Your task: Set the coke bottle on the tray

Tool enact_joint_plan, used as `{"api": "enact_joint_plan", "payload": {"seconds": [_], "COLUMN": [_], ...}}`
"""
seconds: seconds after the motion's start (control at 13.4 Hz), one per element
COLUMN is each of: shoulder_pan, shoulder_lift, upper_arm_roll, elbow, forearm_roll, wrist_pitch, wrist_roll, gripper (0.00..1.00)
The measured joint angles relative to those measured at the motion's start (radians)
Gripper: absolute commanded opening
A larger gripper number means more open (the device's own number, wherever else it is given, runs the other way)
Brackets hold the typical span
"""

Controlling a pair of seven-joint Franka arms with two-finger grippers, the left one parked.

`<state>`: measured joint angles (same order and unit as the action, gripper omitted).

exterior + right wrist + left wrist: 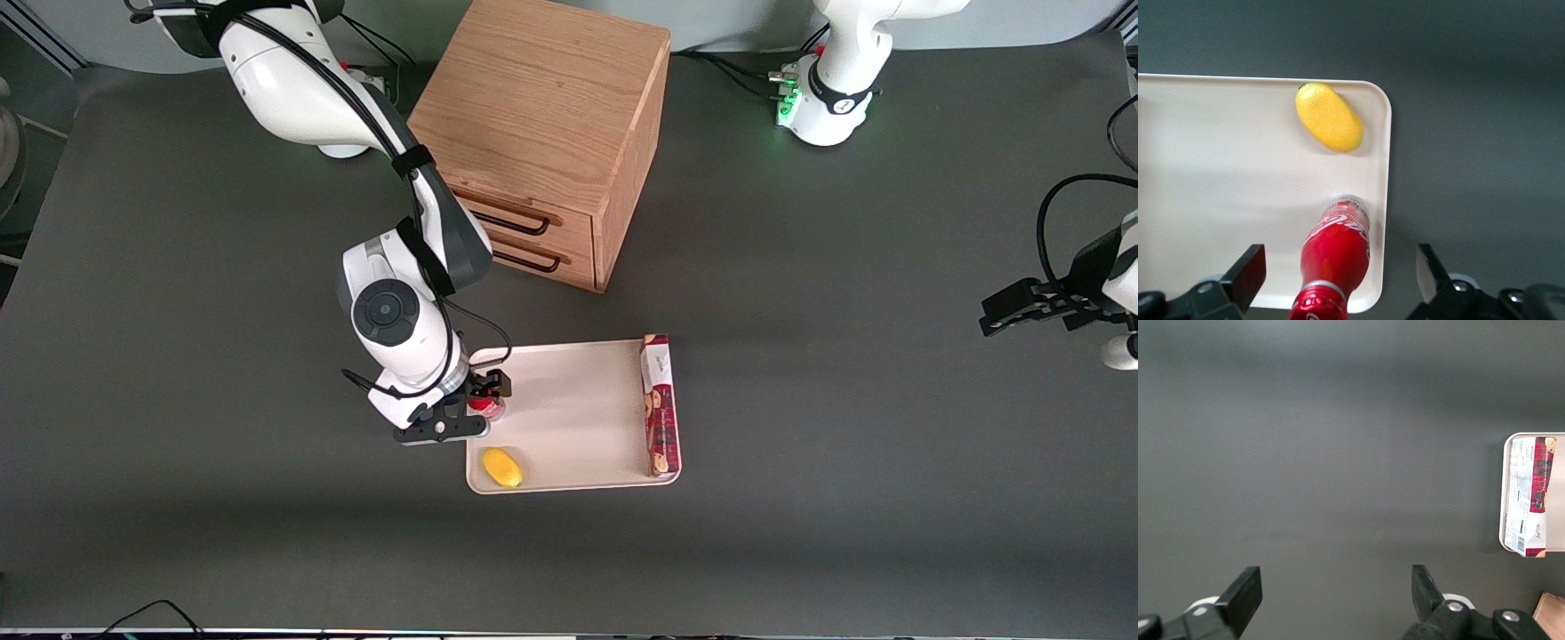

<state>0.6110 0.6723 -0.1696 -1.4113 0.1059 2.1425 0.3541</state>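
The gripper [480, 404], carried by the working right arm, hangs over the edge of the tray [587, 418] that lies toward the working arm's end of the table, with its 2 fingers spread wide and nothing held between them. Directly below it, in the gap between the fingers but touching neither, the coke bottle [1336, 257] stands upright on the tray floor, its silvery base down and its body close to the low rim. The lemon rests near the tray corner, nearer to the front camera than the gripper and apart from the bottle. The cookie box [659, 405] lies along the tray edge well away from the gripper, toward the parked arm's end. The bottle appears already placed, so what remains is probably the withdrawal. The main risk is judged to be a finger brushing the rounded body during the lift: a standing bottle tips over easily, and being this close to the low rim it could fall over onto the dark table [845, 498]. A fall the other way would merely send it across the open tray floor. A straight vertical retreat, fingers kept apart, looks safest.
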Motion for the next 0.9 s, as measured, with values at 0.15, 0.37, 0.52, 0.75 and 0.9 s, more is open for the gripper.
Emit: {"api": "enact_joint_plan", "payload": {"seconds": [0.15,0.37,0.52,0.75,0.9], "shoulder_pan": [0.0,0.0,-0.017,-0.124,-0.242], "shoulder_lift": [0.0,-0.032,-0.121,-0.335,-0.494], "upper_arm_roll": [0.0,-0.002,-0.01,-0.012,0.017], "elbow": [0.003,0.032,0.05,-0.036,-0.176], "forearm_roll": [0.0,-0.001,-0.003,-0.006,-0.053], "wrist_pitch": [0.0,-0.064,-0.204,-0.353,-0.362], "wrist_roll": [0.0,-0.001,-0.018,-0.101,-0.172], "gripper": [1.0,1.0,1.0,1.0,1.0]}}
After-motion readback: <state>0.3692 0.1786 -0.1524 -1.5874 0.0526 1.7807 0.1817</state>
